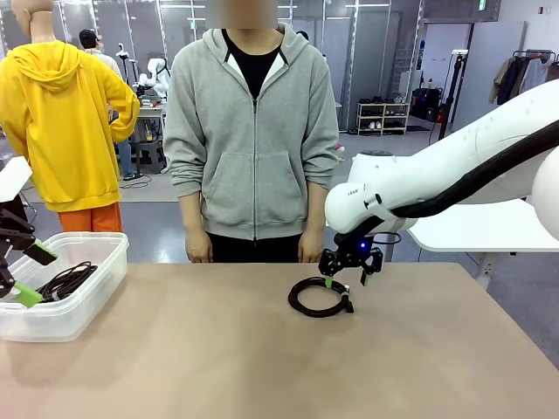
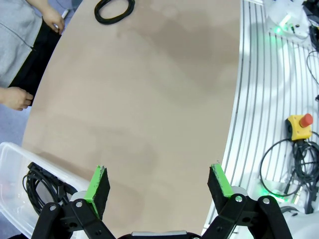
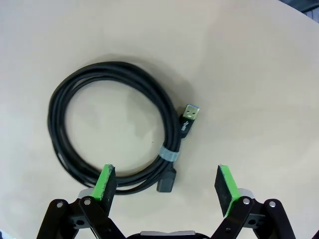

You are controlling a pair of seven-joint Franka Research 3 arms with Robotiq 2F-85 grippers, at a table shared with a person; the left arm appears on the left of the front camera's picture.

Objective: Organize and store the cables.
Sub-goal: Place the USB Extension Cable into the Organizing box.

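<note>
- Left gripper [image 1: 22, 272] sits nearest, at the left edge over the clear plastic bin [image 1: 83, 310]; jaws spread, holding nothing.
- One coiled cable [image 1: 65, 280] already lies in the bin.
- Mid-table: coiled USB cable [image 3: 112, 127] lies flat, well apart from the bin.
- Right gripper [image 3: 167, 184] hovers just above the coil's near-right edge, jaws spread wide, empty.
- Advice: descend straddling the taped bundle [image 3: 169, 154], so all loops get pinched together.
- Person's hands [image 1: 199, 247] rest at the far edge, clear.
</note>
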